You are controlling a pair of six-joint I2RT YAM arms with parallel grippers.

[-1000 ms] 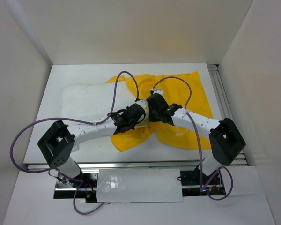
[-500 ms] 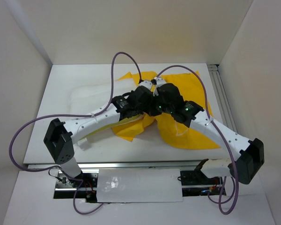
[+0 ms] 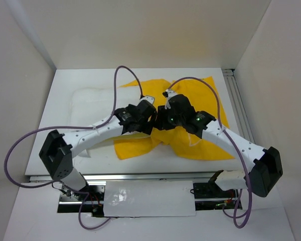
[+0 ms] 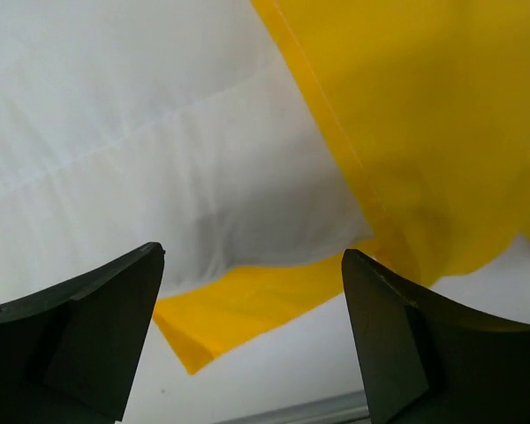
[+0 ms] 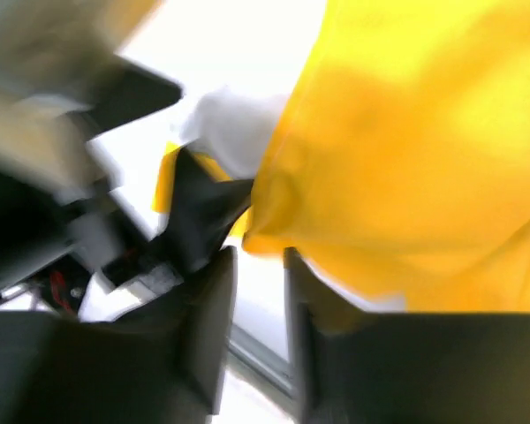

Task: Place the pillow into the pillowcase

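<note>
Pillowcase flatter, left arm seemingly across pillow

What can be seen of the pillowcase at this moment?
The pillowcase is thin bright yellow fabric, lying rumpled on the white table, right of centre. In the left wrist view its hemmed edge runs along the white pillow and a yellow flap pokes out under the pillow's corner. Over its middle, the left gripper holds its jaws open above it; the right gripper has jaws partly open and opening, clear above the cloth. No print shows.
</note>
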